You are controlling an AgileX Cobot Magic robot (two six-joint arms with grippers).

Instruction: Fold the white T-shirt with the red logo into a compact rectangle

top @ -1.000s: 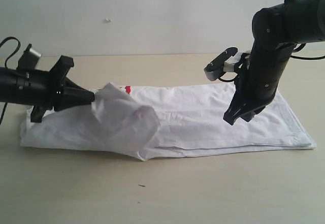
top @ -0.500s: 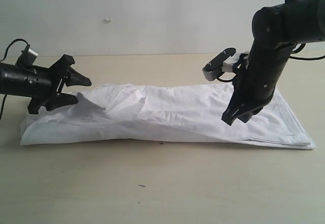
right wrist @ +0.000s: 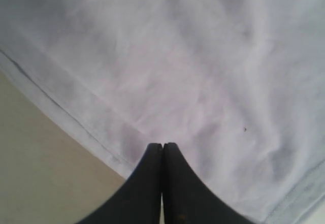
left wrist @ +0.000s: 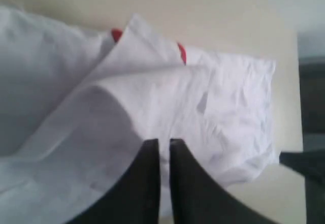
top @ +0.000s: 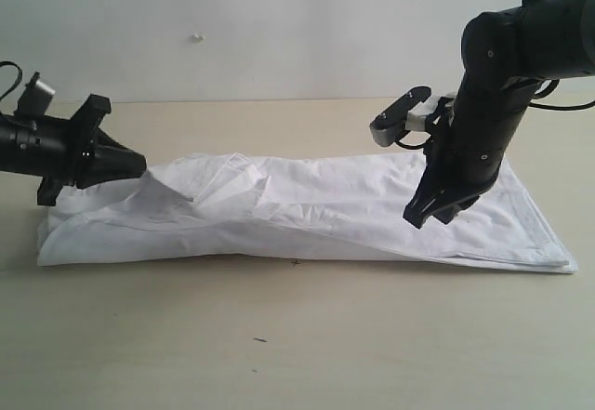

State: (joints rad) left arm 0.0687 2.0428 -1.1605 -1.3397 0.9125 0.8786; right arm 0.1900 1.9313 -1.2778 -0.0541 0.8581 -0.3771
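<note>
Sprawling wrinkled white T-shirt, red logo peeking; left end effector and right end effector far apart.

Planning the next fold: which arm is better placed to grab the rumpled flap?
Probably left: the left gripper sits low beside that flap of the white T-shirt; the right gripper hangs shut over the flat far end.

Low exterior view faces the white T-shirt; both wrist views overlook it closely
</note>
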